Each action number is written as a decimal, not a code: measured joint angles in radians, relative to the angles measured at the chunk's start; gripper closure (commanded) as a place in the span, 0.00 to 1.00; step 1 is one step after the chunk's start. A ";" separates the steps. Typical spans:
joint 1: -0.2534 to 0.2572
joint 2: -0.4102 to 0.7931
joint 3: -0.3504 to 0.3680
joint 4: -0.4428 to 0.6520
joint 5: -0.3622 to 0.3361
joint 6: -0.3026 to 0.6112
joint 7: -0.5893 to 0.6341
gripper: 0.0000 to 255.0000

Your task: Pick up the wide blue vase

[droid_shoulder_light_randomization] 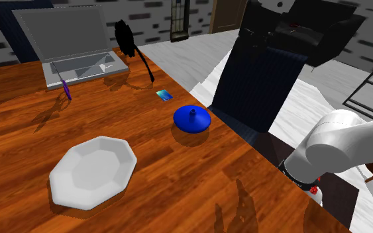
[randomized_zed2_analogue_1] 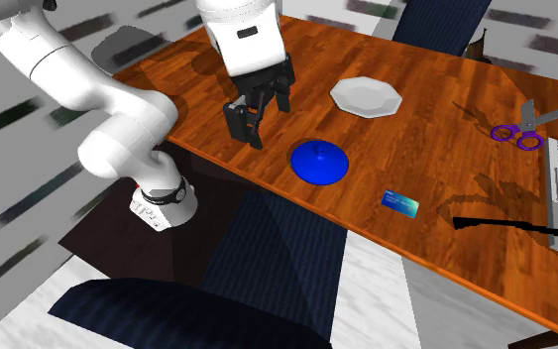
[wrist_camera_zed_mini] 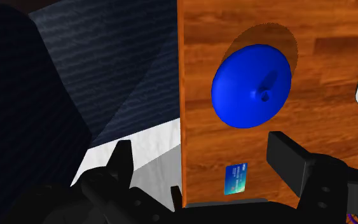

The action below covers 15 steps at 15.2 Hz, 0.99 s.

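I'm looking at the wooden counter (droid_shoulder_light_randomization: 178, 179) first, running out of frame in both exterior views. The white arm (randomized_zed2_analogue_1: 108, 99) bends over its near edge. In the shoulder view it's cut off at the right, with just one joint showing. Beside the counter is some dark blue furniture (droid_shoulder_light_randomization: 258, 79), and I can't tell what kind. The grey laptop (droid_shoulder_light_randomization: 72, 46) is open at the far end, lid wholly inside the shoulder view.

The white octagonal plate (droid_shoulder_light_randomization: 93, 171) sits in the open, and the wrist view catches only a sliver of its rim. My claw (randomized_zed2_analogue_1: 263, 114) hovers above the counter with its fingers spread wide and nothing between them. The wide blue vase (wrist_camera_zed_mini: 252, 86) stands close to the counter's edge, ahead of the claw and apart from it, its small neck poking up. The purple-handled scissors (randomized_zed2_analogue_1: 519, 129) have blades that are hard to make out. The little blue card (wrist_camera_zed_mini: 236, 178) lies near the edge, between the claw's fingers from the wrist view, printing unreadable.
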 measured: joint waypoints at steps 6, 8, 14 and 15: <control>0.023 0.054 0.092 -0.039 0.012 0.072 0.076 0.00; 0.033 0.104 0.138 -0.031 0.016 0.103 0.117 0.00; 0.058 0.254 0.273 -0.015 0.008 0.196 0.246 0.00; 0.061 0.277 0.291 -0.015 0.003 0.210 0.265 0.00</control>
